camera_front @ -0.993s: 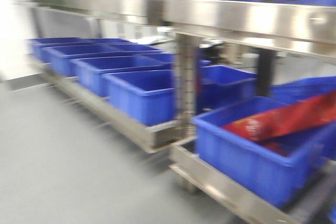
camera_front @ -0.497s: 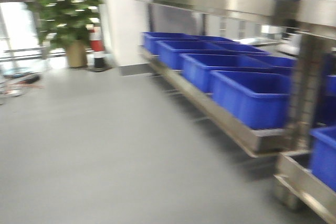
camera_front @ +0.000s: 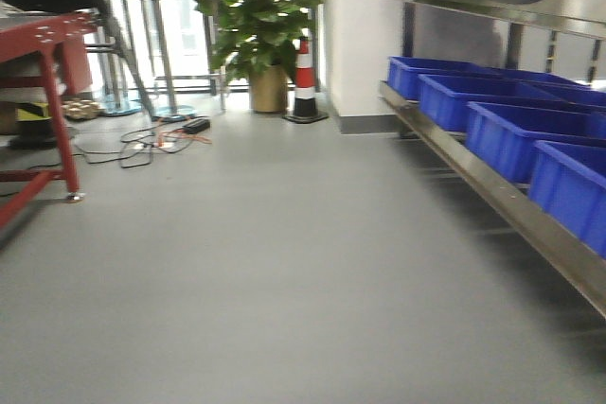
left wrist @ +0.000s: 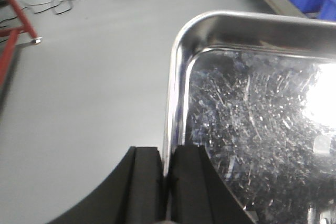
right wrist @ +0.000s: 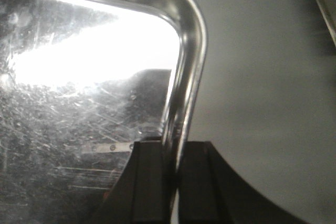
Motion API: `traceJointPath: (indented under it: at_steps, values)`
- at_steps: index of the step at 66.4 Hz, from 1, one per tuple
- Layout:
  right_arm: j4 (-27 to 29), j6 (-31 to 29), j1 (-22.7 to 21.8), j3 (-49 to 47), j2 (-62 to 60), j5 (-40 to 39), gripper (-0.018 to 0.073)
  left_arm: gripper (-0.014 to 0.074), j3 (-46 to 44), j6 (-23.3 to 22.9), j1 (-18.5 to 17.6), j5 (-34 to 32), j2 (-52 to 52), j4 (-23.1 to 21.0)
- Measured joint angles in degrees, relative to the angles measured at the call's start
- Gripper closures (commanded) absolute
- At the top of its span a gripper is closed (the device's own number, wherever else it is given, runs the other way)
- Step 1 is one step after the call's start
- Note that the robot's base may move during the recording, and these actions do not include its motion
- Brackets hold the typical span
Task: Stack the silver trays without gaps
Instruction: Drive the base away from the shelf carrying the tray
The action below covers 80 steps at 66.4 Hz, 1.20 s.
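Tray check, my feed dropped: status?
Left claw, right claw shut on tray rims. Tray held over floor. Cone, plant ahead; blue bins right.

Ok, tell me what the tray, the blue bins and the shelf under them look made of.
Tray: polished metal, likely stainless steel, going by the mirror glare, fine scratches and rolled rim. Blue bins: apparently moulded plastic, with uniform colour, a dull sheen and thick rims. Shelf: brushed metal, probably steel, grey with soft reflections.
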Motion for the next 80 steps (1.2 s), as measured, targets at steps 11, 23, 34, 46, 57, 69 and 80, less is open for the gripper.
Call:
traceJointPath:
  at_steps: [11,23,34,46,57,69,80]
  values:
    - [0.0,0.0,0.0,0.0,0.0,0.0,0.0582,0.0613,0.0,0.0,0.0,0.0,0.0,0.0]
    - [0.0,0.0,0.0,0.0,0.0,0.0,0.0582,0.0613,0.0,0.0,0.0,0.0,0.0,0.0]
    - [0.0,0.0,0.0,0.0,0.0,0.0,0.0582,0.0613,0.0,0.0,0.0,0.0,0.0,0.0]
    - [0.0,0.0,0.0,0.0,0.0,0.0,0.0582,0.0613,0.0,0.0,0.0,0.0,0.0,0.0]
    - [0.0,0.0,0.0,0.0,0.0,0.0,0.0582,0.0613,0.0,0.0,0.0,0.0,0.0,0.0]
    - [0.0,0.0,0.0,0.0,0.0,0.0,0.0582,0.0613,0.0,0.0,0.0,0.0,0.0,0.0]
    - [0.0,0.0,0.0,0.0,0.0,0.0,0.0582,0.0613,0.0,0.0,0.0,0.0,0.0,0.0]
